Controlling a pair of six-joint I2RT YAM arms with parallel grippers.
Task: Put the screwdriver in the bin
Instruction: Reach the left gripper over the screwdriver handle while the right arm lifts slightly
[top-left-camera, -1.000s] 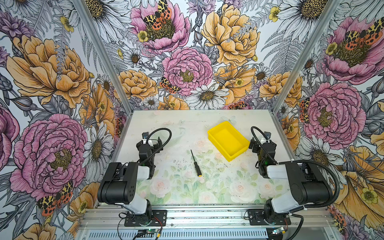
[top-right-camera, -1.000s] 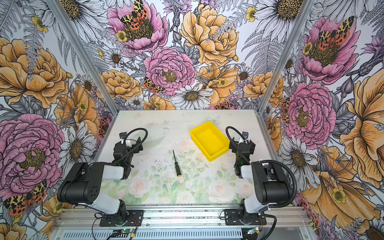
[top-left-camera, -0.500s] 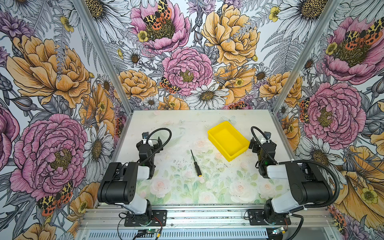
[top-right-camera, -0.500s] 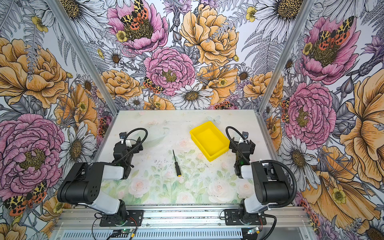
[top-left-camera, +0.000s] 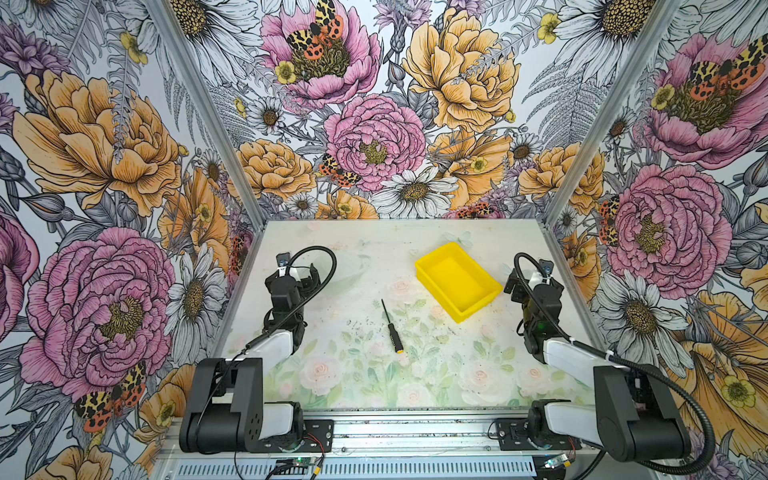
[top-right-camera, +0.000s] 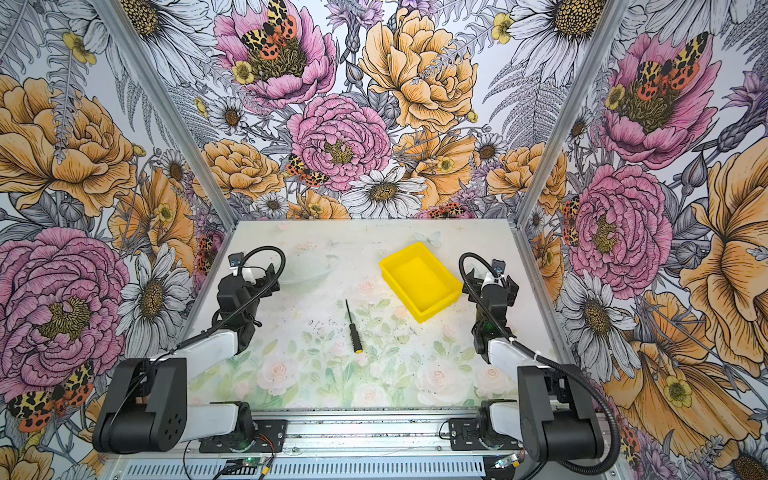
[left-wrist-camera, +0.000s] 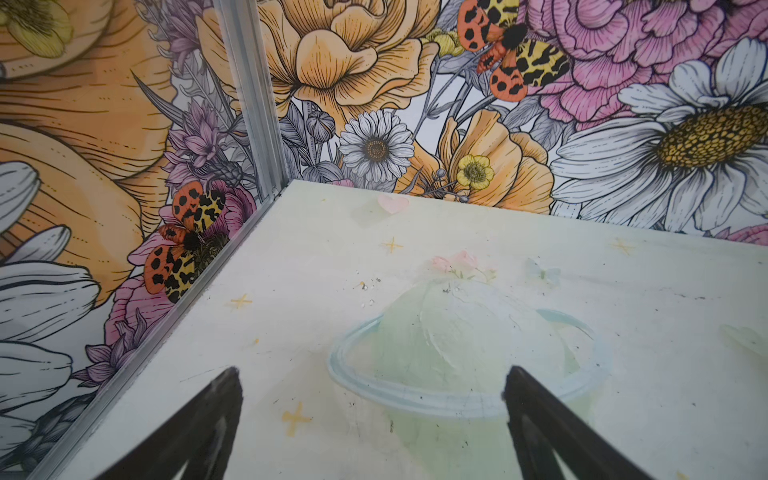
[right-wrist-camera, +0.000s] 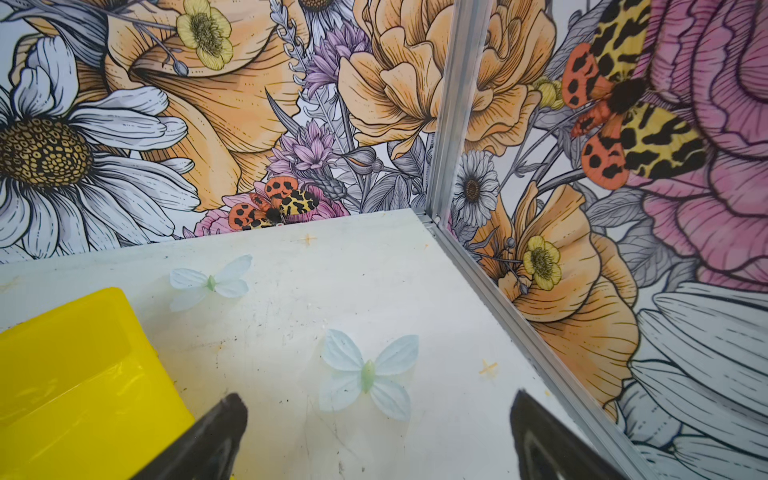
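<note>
The screwdriver (top-left-camera: 392, 328) (top-right-camera: 353, 327) lies flat mid-table in both top views, thin shaft pointing away, black handle with yellow end cap toward the front. The yellow bin (top-left-camera: 457, 281) (top-right-camera: 420, 280) stands empty to its right and farther back; one corner of the bin (right-wrist-camera: 79, 374) shows in the right wrist view. My left gripper (top-left-camera: 300, 277) (left-wrist-camera: 372, 376) rests at the table's left, open, with only table between its fingers. My right gripper (top-left-camera: 515, 282) (right-wrist-camera: 379, 401) rests at the right, just beside the bin, open and empty. The screwdriver is out of both wrist views.
Flowered walls with aluminium corner posts (top-left-camera: 571, 166) close in the table (top-left-camera: 374, 249) on three sides. The table surface carries printed flowers, butterflies (right-wrist-camera: 368, 374) and a pale dome shape (left-wrist-camera: 461, 349). A metal rail (top-left-camera: 415, 432) runs along the front edge.
</note>
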